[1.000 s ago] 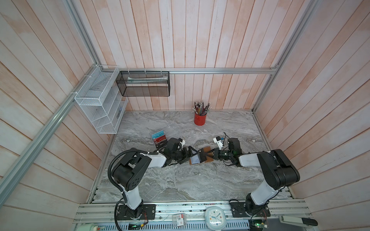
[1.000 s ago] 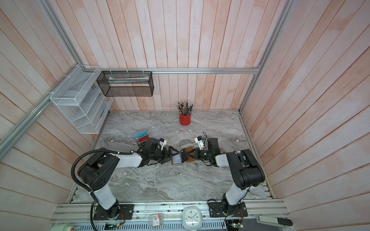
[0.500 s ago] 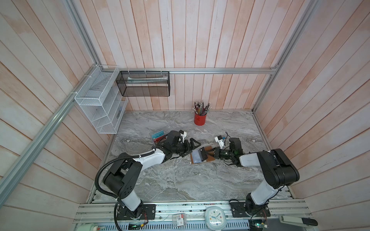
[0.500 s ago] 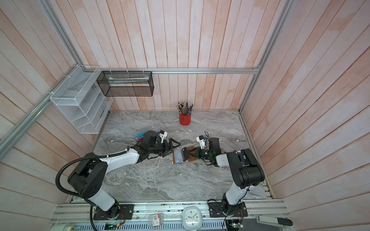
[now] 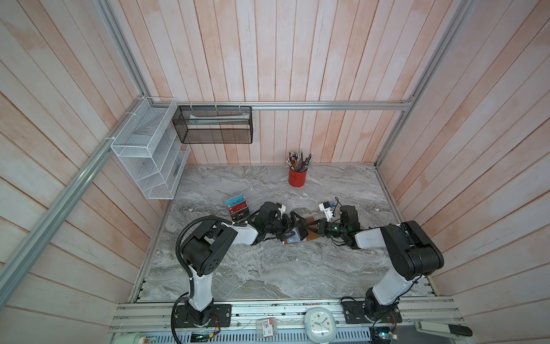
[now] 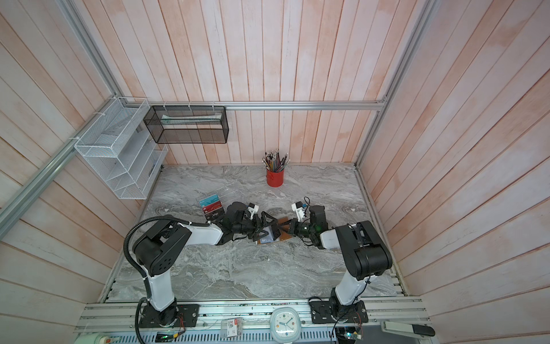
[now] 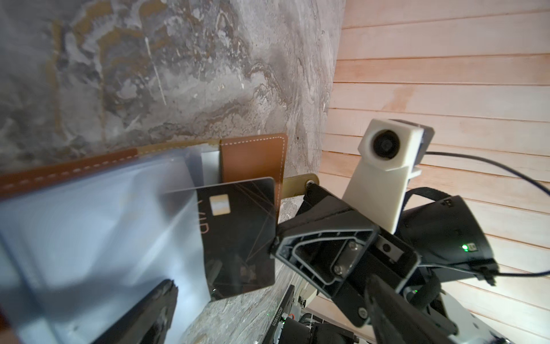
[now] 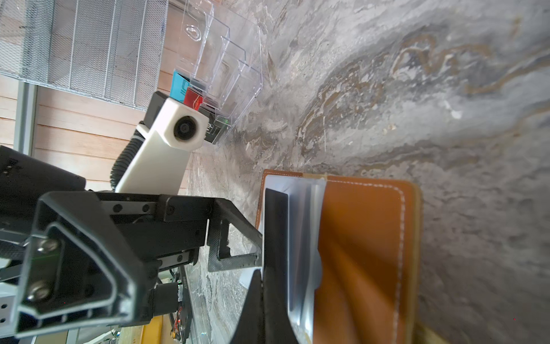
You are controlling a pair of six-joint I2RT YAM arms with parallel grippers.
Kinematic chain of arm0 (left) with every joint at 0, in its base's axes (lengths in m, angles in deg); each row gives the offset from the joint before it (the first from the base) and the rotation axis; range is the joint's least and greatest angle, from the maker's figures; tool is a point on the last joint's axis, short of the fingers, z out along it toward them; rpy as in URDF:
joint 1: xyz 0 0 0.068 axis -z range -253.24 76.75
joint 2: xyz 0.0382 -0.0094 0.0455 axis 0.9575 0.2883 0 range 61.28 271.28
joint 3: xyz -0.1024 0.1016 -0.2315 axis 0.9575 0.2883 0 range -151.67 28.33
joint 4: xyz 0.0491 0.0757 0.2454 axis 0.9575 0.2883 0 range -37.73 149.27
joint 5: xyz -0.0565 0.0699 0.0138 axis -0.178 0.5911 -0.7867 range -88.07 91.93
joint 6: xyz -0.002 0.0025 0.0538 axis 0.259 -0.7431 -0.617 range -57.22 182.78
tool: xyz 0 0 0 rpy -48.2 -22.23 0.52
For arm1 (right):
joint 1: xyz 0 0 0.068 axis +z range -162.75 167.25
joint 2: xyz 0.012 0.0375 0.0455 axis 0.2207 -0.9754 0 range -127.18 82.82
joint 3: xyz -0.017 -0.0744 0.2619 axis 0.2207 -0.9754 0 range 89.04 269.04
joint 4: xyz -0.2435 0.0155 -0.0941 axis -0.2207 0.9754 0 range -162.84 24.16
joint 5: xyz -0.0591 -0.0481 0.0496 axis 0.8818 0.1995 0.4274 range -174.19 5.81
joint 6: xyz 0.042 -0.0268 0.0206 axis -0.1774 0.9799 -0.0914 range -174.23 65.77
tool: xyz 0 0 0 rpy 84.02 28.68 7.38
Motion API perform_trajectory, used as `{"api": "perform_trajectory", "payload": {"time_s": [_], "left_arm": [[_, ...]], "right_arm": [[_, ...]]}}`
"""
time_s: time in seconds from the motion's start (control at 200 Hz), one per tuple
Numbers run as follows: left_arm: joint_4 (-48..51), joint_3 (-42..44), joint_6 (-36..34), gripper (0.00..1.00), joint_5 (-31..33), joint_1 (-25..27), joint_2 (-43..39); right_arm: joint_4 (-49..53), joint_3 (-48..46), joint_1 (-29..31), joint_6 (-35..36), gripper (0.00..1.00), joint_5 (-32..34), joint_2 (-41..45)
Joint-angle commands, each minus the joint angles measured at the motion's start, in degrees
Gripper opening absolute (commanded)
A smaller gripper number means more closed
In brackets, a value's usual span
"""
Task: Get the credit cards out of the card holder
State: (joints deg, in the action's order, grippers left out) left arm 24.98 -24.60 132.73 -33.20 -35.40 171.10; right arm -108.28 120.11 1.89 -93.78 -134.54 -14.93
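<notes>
— Where is the card holder [image 5: 312, 236]?

— It lies open on the grey marble table [image 5: 268, 268], about mid-table, right between the two grippers. The tan leather lies flat with its white stitching showing, and the pale plastic sleeves [image 7: 89, 223] fan up from it.

— And the left gripper [image 5: 300, 227]?

— Its jaws stand wide apart and grip nothing. It reaches in from the left over the sleeve side of the holder. In the right wrist view one of its fingers [image 8: 215, 241] touches the edge of the sleeves.

— The right gripper [image 5: 315, 228]?

— It is closed tight. It comes in low from the right, and in the left wrist view its tip meets the outer edge of a black card [image 7: 238, 232] and pinches it.

— How far out is that card?

— A good part sticks out of a sleeve toward the right gripper, with a chip and some pale lettering on its face. The rest sits behind cloudy plastic.

— The other credit cards?

— They cannot be made out. A silvery strip [image 7: 209, 166] shows inside a sleeve, but whether it is a card is unclear.

— The strap [image 7: 297, 184]?

— It lies undone on the table, just beside the right gripper's fingers.

— Anything else nearby?

— A clear rack [image 5: 238, 205] with teal, red and black cards stands behind the left gripper, apart from the holder. A red cup of pencils [image 5: 297, 178] stands near the back wall.
</notes>
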Motion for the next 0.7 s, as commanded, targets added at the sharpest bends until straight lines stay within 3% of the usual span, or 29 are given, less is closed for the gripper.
{"api": "perform_trajectory", "payload": {"time_s": [0.0,0.165,0.695], "left_arm": [[-1.8,-1.5,0.1,1.0,-0.1,0.1,0.9],[-1.6,-0.2,-0.3,1.0,0.2,0.0,1.2],[-0.8,3.2,-2.0,1.0,0.7,-0.3,0.1]], "right_arm": [[1.1,-0.3,0.4,1.8,0.0,0.7,-1.6],[1.1,-0.1,0.4,1.9,0.03,0.4,-2.4],[4.3,0.2,0.4,4.1,0.27,0.4,-2.3]]}}
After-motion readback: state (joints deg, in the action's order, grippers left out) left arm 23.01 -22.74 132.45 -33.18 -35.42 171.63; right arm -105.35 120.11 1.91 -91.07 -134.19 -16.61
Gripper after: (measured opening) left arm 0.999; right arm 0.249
